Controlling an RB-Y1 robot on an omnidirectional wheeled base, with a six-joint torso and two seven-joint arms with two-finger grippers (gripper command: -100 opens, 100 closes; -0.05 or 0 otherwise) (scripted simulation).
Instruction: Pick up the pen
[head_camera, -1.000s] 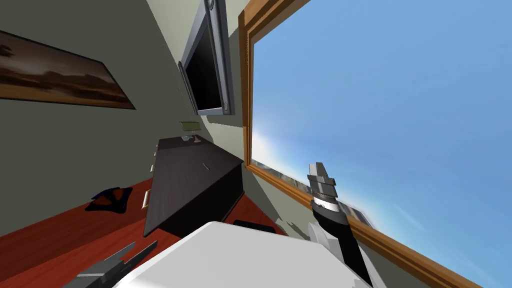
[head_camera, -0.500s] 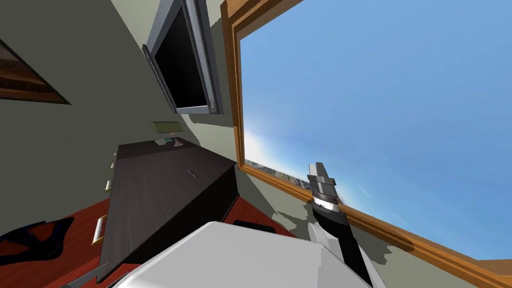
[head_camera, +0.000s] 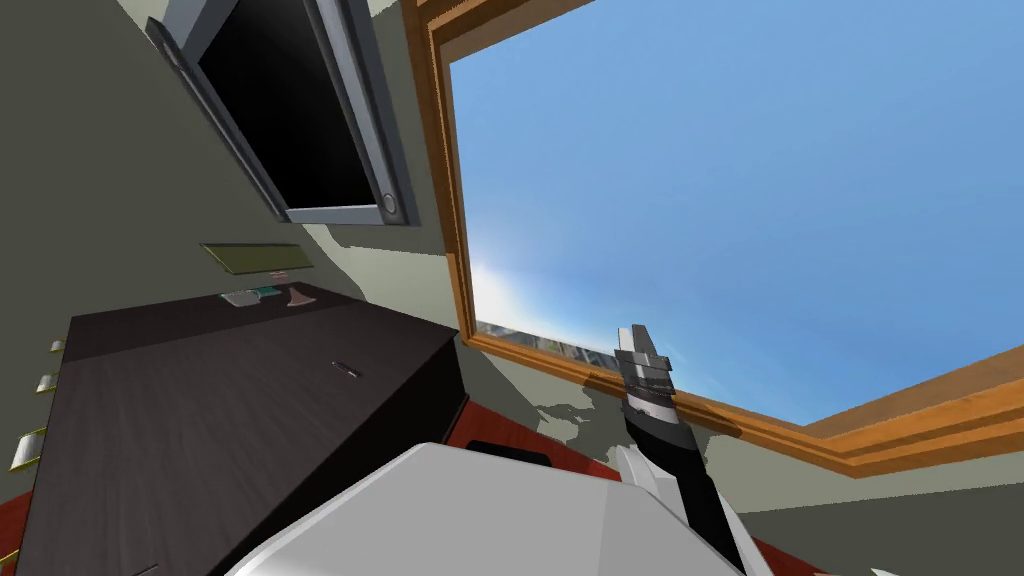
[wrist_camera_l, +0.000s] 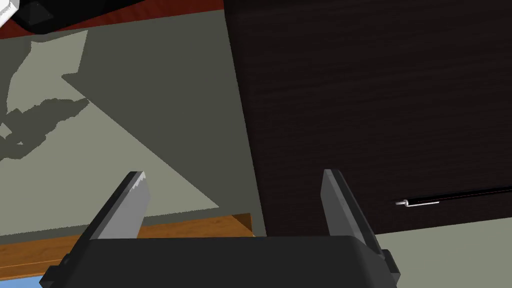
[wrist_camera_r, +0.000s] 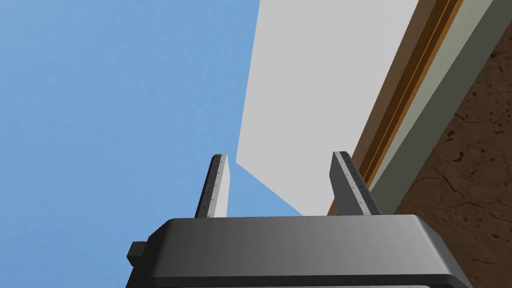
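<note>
Head view: the pen (head_camera: 346, 370) is seen lying flat on the dark cabinet (head_camera: 200, 430), on the half of the top nearer the window wall. It is well apart from the small items (head_camera: 252, 296) at the far end. The right gripper (head_camera: 638, 345) is held raised before the window frame (head_camera: 445, 220), well clear of the cabinet. A wall screen (head_camera: 290, 110) hangs above the far end, so the space over the pen is judged open.

Left wrist view: the left gripper (wrist_camera_l: 235, 175) is shown with its fingers spread and nothing between them. The pen (wrist_camera_l: 450, 196) lies off to one side of it, close to an edge of the dark top and roughly along it. A slim, light, stiff thing is expected, prone to roll or skid. Hold is best taken across the barrel near the middle, away from the pale clip end, with the fingertips brought down onto the surface. A nudge could send it against the wall at that near edge.

Right wrist view: the fingers are parted and nothing is held.
</note>
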